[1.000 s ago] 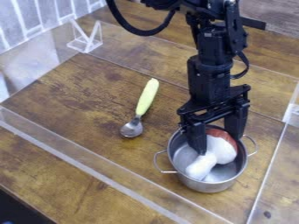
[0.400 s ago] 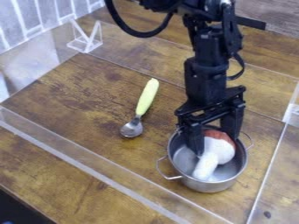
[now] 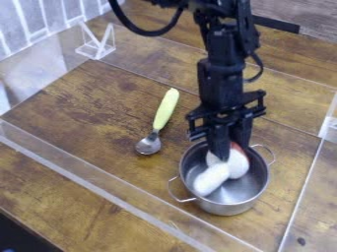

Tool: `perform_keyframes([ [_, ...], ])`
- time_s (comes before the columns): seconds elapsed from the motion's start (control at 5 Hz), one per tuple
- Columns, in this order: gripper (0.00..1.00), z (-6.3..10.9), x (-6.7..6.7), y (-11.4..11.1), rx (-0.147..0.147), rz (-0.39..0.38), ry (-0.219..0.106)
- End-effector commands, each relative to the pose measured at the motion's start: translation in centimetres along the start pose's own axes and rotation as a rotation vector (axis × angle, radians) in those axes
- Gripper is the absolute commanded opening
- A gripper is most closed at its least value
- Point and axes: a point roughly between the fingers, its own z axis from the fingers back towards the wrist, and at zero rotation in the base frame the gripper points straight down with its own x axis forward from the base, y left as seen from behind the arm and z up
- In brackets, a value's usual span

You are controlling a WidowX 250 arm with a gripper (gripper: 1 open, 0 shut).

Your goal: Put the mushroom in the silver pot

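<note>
I am looking across the wooden desk (image 3: 79,108) from left to right. At the far left a clear plastic stand (image 3: 94,40) is sitting near the back edge, and a clear sheet is lying over the front part of the desk. Further in, a spoon (image 3: 158,120) with a yellow-green handle is lying flat, its steel bowl pointing toward me and its handle running away toward the back.

To the right of the spoon the silver pot (image 3: 224,189) is standing upright on the wood, well apart from the spoon. The mushroom (image 3: 219,173) is lying inside it, tilted: its fat white stem is pointing down and to the left toward the pot's near wall, and its reddish cap is peeking out at the upper right behind the claw. Its long axis is running diagonally across the pot.

The claw (image 3: 222,150) is hanging almost straight down over the pot, its fingers drawn close together just above the mushroom; I cannot tell whether they are gripping it.
</note>
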Motion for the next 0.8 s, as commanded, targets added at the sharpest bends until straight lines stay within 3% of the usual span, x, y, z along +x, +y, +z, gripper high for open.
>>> perform_keyframes([
  [0.0, 0.0, 2.8, -0.4, -2.1, -0.071, -0.057, -0.009],
  [0.2, 0.0, 1.5, -1.5, -3.3, -0.067, -0.103, -0.01],
  [0.4, 1.0, 1.1, -2.2, -3.0, -0.062, -0.148, -0.009],
  [0.6, 0.0, 1.3, -2.3, -2.5, -0.059, -0.145, 0.003],
])
